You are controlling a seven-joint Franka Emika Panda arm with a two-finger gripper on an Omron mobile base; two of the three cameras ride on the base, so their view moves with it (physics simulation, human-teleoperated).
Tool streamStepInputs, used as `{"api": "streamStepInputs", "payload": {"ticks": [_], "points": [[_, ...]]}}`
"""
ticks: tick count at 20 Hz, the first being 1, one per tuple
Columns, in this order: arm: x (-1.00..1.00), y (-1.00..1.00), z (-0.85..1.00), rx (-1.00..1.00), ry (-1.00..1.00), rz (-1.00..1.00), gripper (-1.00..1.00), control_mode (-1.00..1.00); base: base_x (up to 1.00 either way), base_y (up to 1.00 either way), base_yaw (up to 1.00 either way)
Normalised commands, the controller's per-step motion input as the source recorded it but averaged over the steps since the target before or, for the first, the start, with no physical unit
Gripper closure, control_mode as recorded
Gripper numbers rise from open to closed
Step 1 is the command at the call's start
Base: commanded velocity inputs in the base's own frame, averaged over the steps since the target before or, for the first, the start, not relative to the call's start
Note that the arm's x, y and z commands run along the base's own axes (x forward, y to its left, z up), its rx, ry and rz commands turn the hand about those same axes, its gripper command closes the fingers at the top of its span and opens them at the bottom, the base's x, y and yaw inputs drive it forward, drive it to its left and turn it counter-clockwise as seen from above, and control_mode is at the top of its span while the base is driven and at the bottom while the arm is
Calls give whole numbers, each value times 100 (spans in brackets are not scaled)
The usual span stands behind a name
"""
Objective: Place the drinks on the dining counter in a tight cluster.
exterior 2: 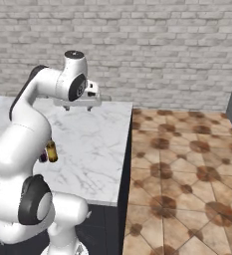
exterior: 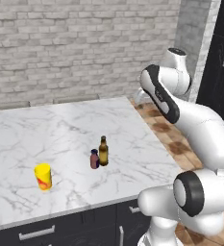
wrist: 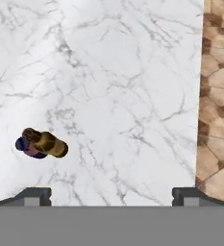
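Left base: brown glass bottle (exterior: 103, 151) touching maroon can (exterior: 94, 159) mid dining counter (exterior: 22, 134); yellow cup (exterior: 43, 176) apart. Right base: gripper (exterior 2: 81, 103) raised. Hand: fingertips (wrist: 34, 196) spread wide, empty (careless descent could topple the pair).

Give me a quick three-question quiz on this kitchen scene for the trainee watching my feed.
1. True or false: the brown bottle lies on its side on the dining counter.
2. What stands right beside the brown bottle: A) the maroon drink, B) the yellow cup, C) a kettle?
3. Is the gripper open or shut, and does it hold anything?

Key: 1. False, it stands upright. 2. A. 3. Open, holding nothing; it hangs above bare marble, apart from the drinks.
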Motion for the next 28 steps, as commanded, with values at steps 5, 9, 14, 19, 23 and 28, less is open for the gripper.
{"api": "streamStepInputs", "payload": {"ticks": [5, 9, 14, 19, 23, 28], "points": [[-1, -22, 0, -3, 17, -75, -100, -100, 0, 0, 0], [-77, -33, 17, 9, -8, -33, -100, -100, 0, 0, 0], [-100, -20, 39, 16, -25, 0, -100, -100, 0, 0, 0], [-100, -16, 41, 10, -21, 2, -100, -100, 0, 0, 0], [-70, -2, 31, 0, -3, -2, -100, -100, 0, 0, 0], [-21, 0, 21, 1, -1, -2, -100, -100, 0, 0, 0]]}}
